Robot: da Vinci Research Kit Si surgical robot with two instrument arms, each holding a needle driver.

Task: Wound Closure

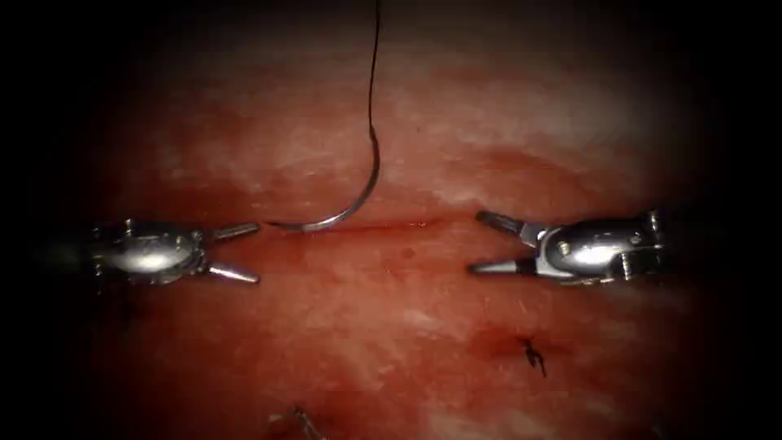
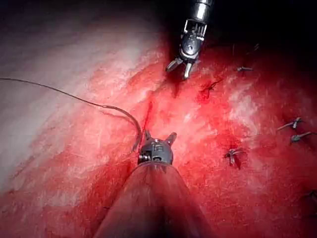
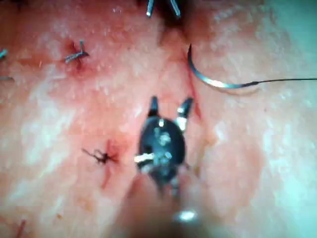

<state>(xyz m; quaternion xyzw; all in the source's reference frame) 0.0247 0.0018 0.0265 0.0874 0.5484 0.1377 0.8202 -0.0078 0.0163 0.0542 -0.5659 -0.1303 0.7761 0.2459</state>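
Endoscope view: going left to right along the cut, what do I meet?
Left gripper, open and empty → needle lying free on the tissue, thread trailing up from it → right gripper, open and empty.

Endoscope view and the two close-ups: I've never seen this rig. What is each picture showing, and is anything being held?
This is a surgical practice robot working on pork belly, the tissue. The endoscope view looks down on the cut, a thin horizontal line. The left pincer and right pincer face each other, both open, holding nothing. The curved needle lies loose on the tissue, its tip by the cut near the left pincer; the thread trails away from it. The other two pictures come from cameras near each arm's wrist, looking along its shaft. Small dark knots of thread mark earlier stitches.
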